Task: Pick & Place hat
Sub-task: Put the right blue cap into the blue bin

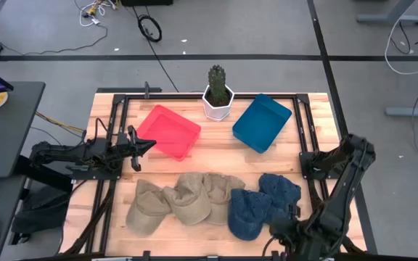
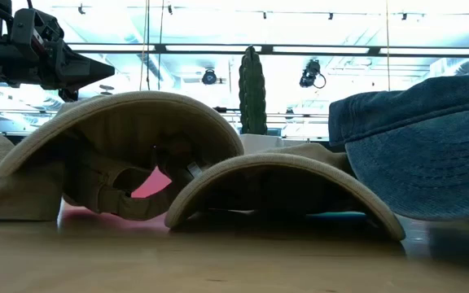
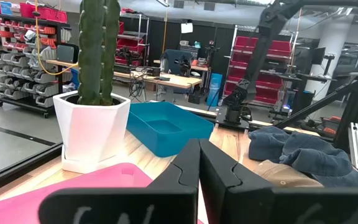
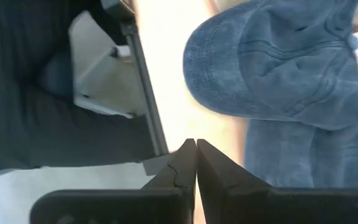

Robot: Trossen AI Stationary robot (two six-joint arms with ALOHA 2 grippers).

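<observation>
The wooden table (image 1: 216, 156) carries everything, seen whole only from above. Along its near edge lie the hats: three tan hats (image 1: 182, 199) in an overlapping row, then two blue denim hats (image 1: 263, 203) beside them. The low view adds what the overhead cannot: the tan brims arch up off the wood (image 2: 283, 175), and a denim brim (image 2: 418, 150) overhangs them.

Ahead of the left gripper (image 1: 151, 143), just past its tips, sits the pink tray (image 1: 169, 131); farther on stand the blue tray (image 1: 261, 122) and the white pot with a cactus (image 1: 218, 93). Only the left wrist view shows that gripper's fingers (image 3: 191, 165) pressed together with nothing between them, the pink tray (image 3: 73, 180) beneath, and the pot (image 3: 92, 127) and blue tray (image 3: 166, 127) beyond.

The right gripper (image 1: 274, 227) is raised above the table's near edge, beside the denim hats. Its wrist view shows fingers (image 4: 194, 158) closed on nothing, a denim hat (image 4: 272, 81) lying just beyond them on the wood.
</observation>
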